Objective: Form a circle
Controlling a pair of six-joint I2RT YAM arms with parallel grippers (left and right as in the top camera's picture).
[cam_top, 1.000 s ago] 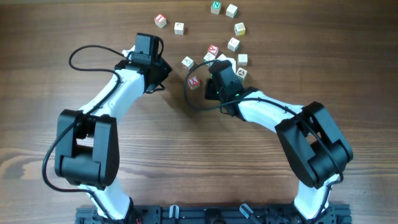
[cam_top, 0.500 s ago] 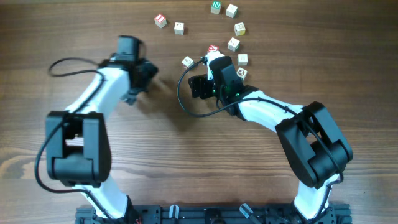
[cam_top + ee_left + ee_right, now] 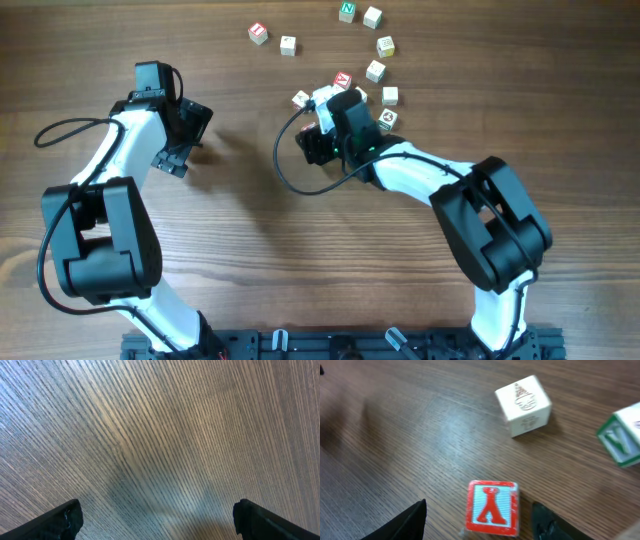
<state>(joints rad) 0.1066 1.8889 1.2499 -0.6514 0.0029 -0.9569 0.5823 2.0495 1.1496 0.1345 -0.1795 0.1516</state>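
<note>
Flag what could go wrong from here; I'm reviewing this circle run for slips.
1. The right gripper stands open around the red block; if it leaves sideways, a finger could knock the block askew.
2. Overhead, several blocks sit close beside the right arm; a swing might scatter them.

Letter cubes (image 3: 385, 46) curve in a loose arc at the table's (image 3: 250, 260) one o'clock; two more cubes (image 3: 258, 33) lie apart at eleven o'clock; another cube (image 3: 492, 508) sits between the right gripper's (image 3: 479, 527) fingers, touching neither.
</note>
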